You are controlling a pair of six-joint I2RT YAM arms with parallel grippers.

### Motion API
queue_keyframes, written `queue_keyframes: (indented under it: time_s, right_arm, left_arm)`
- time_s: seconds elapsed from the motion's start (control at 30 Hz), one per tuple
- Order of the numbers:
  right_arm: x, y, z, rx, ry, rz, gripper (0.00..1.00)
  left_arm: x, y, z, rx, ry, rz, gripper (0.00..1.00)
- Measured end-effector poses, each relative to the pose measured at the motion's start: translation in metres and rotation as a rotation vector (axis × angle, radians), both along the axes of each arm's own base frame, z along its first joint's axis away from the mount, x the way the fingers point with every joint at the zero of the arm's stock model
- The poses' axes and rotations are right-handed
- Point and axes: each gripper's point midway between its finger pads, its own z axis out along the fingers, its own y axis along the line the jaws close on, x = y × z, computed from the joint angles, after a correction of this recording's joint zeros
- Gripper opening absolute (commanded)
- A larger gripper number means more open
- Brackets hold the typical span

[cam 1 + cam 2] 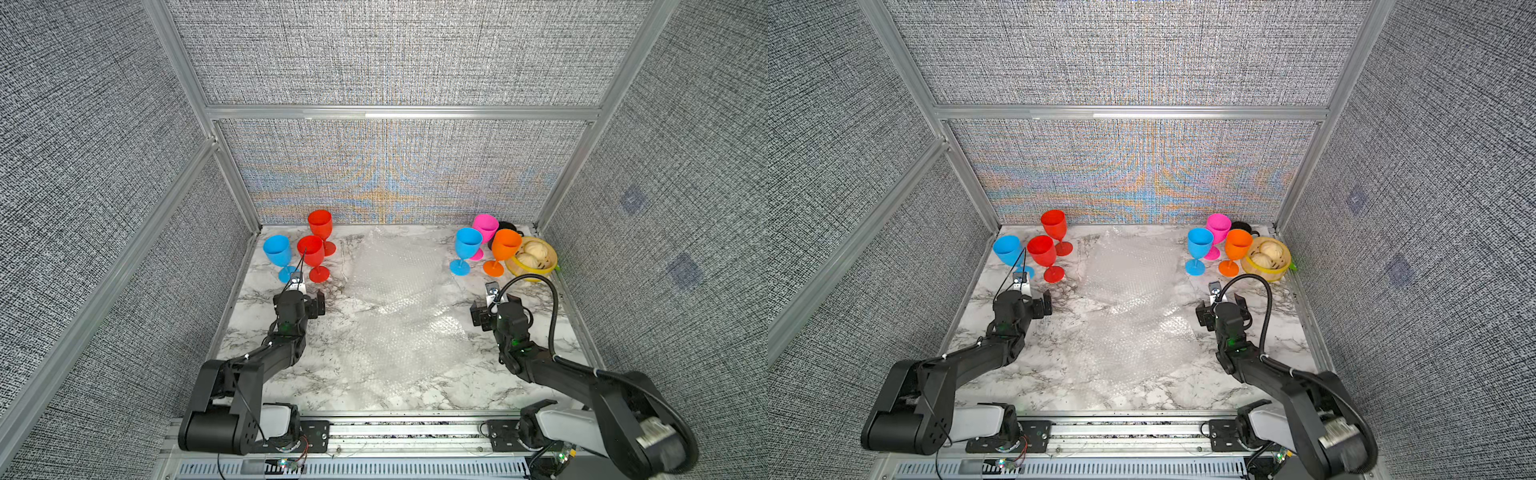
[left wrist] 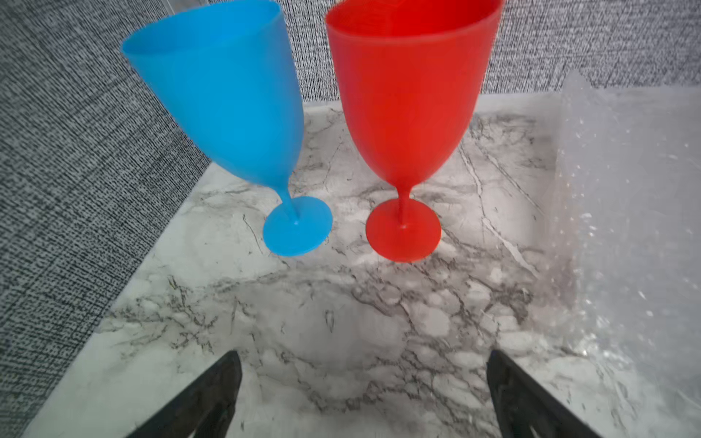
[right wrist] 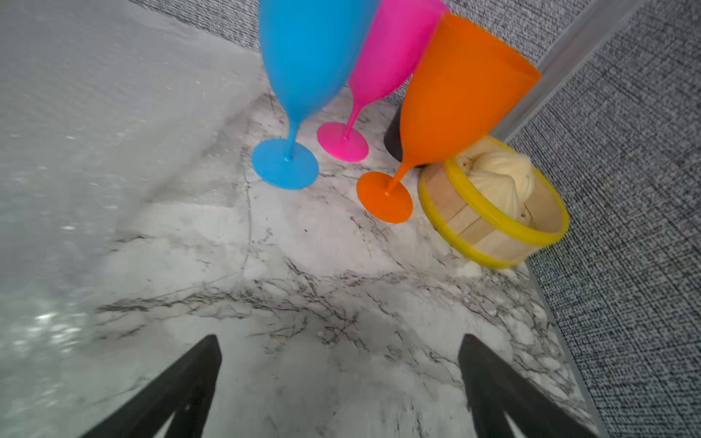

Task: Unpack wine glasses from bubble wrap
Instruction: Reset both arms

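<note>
Six wine glasses stand upright and bare on the marble table. At the far left are a blue glass and two red glasses. At the far right are a blue glass, a pink glass and an orange glass. The bubble wrap lies spread flat down the middle of the table. My left gripper is open and empty, a short way in front of the blue glass and red glass. My right gripper is open and empty, in front of the orange glass.
A yellow-rimmed bamboo steamer of buns sits in the far right corner beside the orange glass. A black mug stands behind the orange glass. Grey fabric walls with metal frames close in the table on three sides.
</note>
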Motion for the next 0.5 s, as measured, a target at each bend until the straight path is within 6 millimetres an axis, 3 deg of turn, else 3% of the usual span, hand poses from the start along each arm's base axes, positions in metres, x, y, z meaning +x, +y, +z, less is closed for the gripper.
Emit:
queue_keyframes:
  time_s: [0.03,0.13,0.17,0.3,0.4,0.5]
  right_arm:
    - [0.002,-0.005,-0.005,0.001,0.005,-0.018,0.99]
    - [0.016,-0.011,-0.009,0.055,-0.013,-0.023,0.99]
    - [0.02,-0.013,-0.01,0.08,-0.028,-0.018,0.99]
    - [0.023,-0.017,-0.03,0.137,0.009,-0.004,0.99]
    - [0.047,-0.017,-0.002,0.195,-0.06,0.024,0.99]
    - [0.051,-0.025,-0.004,0.228,-0.045,0.004,0.99]
  left_arm:
    - [0.002,0.004,-0.003,0.005,-0.013,0.02,1.0]
    - [-0.008,0.021,-0.041,0.02,0.034,0.088,1.0]
    - [-0.009,0.024,-0.045,0.023,0.056,0.101,1.0]
    - [0.02,0.015,0.001,-0.011,-0.074,0.07,1.0]
    - [0.015,0.014,-0.016,-0.003,-0.04,0.058,1.0]
    - [0.014,0.013,-0.018,0.001,-0.034,0.051,1.0]
